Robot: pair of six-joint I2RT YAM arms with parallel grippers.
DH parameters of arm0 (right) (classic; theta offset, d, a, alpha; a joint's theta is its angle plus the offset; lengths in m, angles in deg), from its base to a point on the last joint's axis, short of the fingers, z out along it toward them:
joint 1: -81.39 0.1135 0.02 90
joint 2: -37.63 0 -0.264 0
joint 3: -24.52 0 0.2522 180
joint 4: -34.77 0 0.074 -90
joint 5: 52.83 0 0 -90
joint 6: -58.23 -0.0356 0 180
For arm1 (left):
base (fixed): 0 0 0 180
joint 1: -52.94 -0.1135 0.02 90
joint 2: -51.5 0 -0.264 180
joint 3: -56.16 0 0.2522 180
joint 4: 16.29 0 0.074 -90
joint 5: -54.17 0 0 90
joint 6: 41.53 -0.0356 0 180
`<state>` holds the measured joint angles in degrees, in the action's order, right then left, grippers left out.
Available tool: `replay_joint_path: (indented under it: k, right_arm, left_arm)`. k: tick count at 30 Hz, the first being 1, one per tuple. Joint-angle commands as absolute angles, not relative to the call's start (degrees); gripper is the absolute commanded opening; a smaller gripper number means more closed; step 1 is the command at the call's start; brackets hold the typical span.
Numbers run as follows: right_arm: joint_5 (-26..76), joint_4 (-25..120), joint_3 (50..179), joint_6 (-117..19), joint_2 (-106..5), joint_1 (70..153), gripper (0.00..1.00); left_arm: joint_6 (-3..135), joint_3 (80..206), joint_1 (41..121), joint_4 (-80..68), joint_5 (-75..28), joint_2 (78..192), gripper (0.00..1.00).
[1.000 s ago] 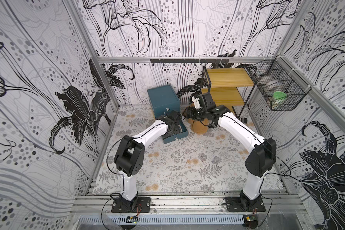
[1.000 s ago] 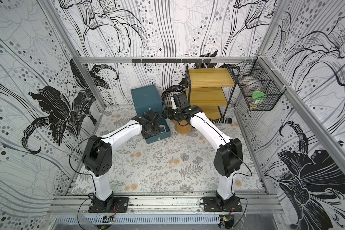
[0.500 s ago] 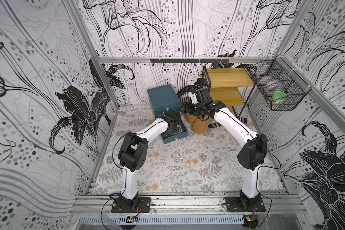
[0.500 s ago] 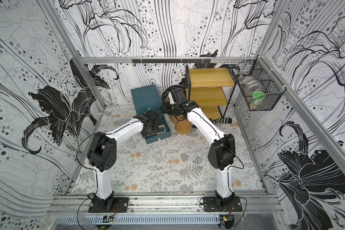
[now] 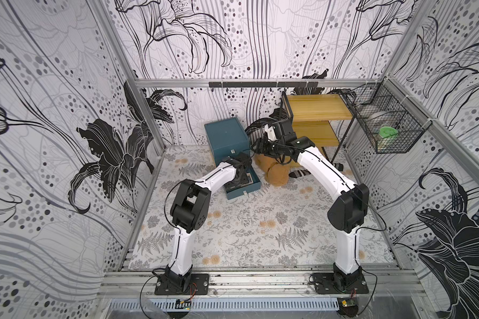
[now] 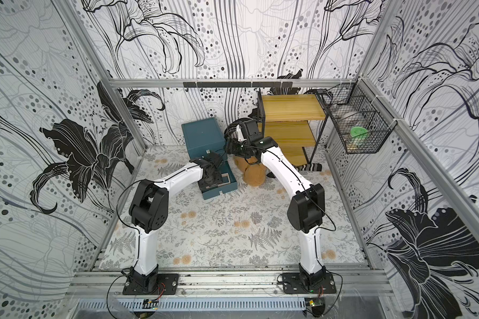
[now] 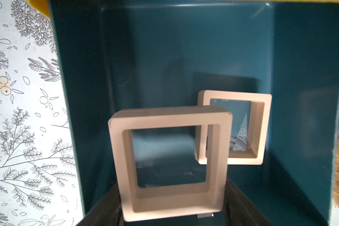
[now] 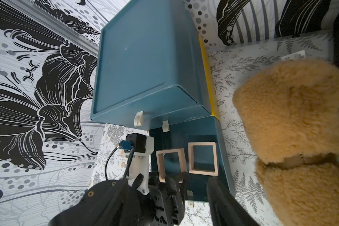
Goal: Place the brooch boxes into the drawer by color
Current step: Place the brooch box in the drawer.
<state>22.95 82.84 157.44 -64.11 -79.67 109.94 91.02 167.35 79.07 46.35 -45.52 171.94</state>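
Bench (image 5: 260, 226): floral sheet, with both arm bases bolted at the near edge.
Left jaws (image 8: 174, 179): closed on the lower edge of a pale pink brooch box, reaching down into the pulled-out drawer.
Held brooch box (image 7: 168, 120): is held flat inside the drawer; whether it touches the drawer floor I cannot tell.
Second brooch box (image 7: 260, 133): same pale pink, lying flat on the drawer floor just beside the held one.
Drawer (image 5: 244, 190): the lowest one, drawn out onto the bench in front of the chest.
Chest (image 5: 227, 138): dark teal, against the back wall, with two pale knobs (image 8: 138, 118) showing on the drawers above.
Right jaws (image 5: 257, 146): apart and holding nothing, hanging just beside the chest and above the teddy bear.
Teddy bear (image 5: 274, 172): brown and fluffy, lying on the bench beside the open drawer.
Shelf rack (image 5: 315, 110): yellow boards in a black frame, in the far corner.
Wire basket (image 5: 385, 129): hangs on the side rail.
Walls (image 5: 233, 41): black-and-white lily wallpaper.
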Motion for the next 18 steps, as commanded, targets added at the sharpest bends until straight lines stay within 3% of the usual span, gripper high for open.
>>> replay_joint_path:
  k: [1, 18]
  right_arm:
    - [21.79, 83.62, 159.4, -65.08, -80.76, 109.86, 0.69]
    - [21.35, 83.07, 159.37, -65.61, -81.29, 109.81, 0.7]
  left_arm:
    - [90.31, 170.14, 78.61, 48.93, -46.72, 173.59, 0.51]
    - [90.38, 172.38, 77.98, 51.96, -47.27, 176.33, 0.55]
